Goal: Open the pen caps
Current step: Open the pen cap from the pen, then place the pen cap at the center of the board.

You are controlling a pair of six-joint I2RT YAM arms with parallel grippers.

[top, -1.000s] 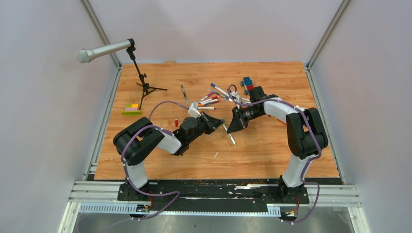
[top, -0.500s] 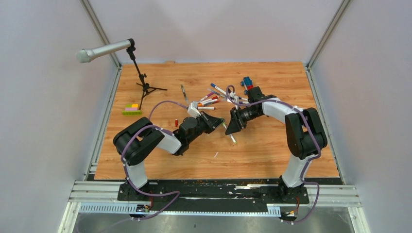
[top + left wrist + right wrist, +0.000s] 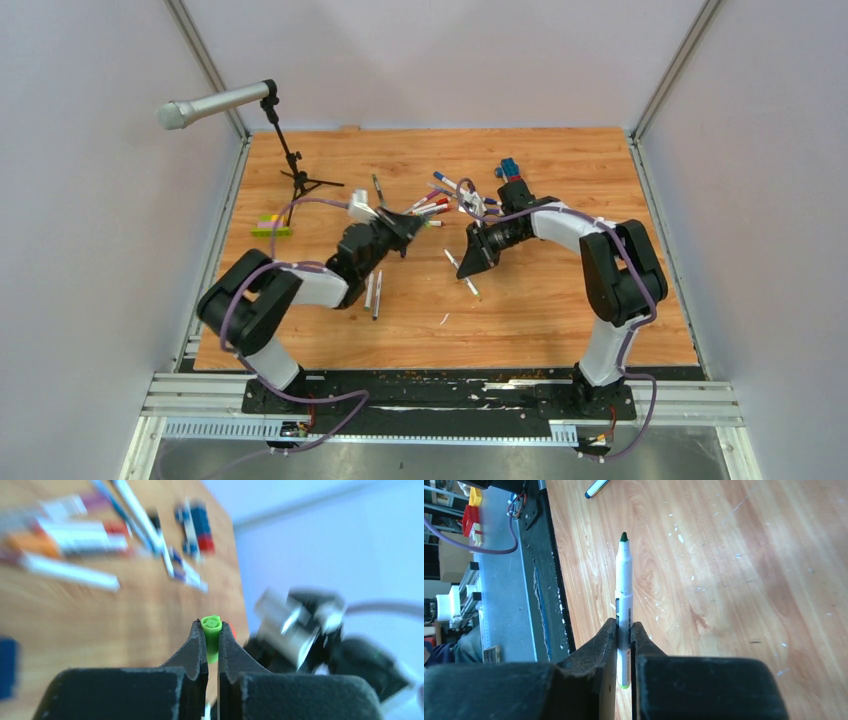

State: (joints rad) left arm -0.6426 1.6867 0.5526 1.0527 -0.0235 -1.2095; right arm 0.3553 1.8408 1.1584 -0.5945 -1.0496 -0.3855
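In the left wrist view my left gripper [image 3: 212,626] is shut on a small green pen cap [image 3: 212,635], whose end pokes out past the fingertips. In the right wrist view my right gripper [image 3: 624,625] is shut on the barrel of a white pen [image 3: 624,580], and the pen's dark green tip is bare. From above, the left gripper [image 3: 412,222] and the right gripper [image 3: 462,262] stand apart at mid-table. A pile of capped pens [image 3: 435,205] lies just behind them.
Two pens [image 3: 373,292] lie beside the left forearm. A blue-and-red toy car [image 3: 511,172] sits at the back. A microphone stand [image 3: 292,170] and a green-yellow brick bar [image 3: 270,229] are at the left.
The two grippers were close together on one pen. My left gripper has pulled away to the left with the green cap, and the pen stays in the right gripper with its tip bare.
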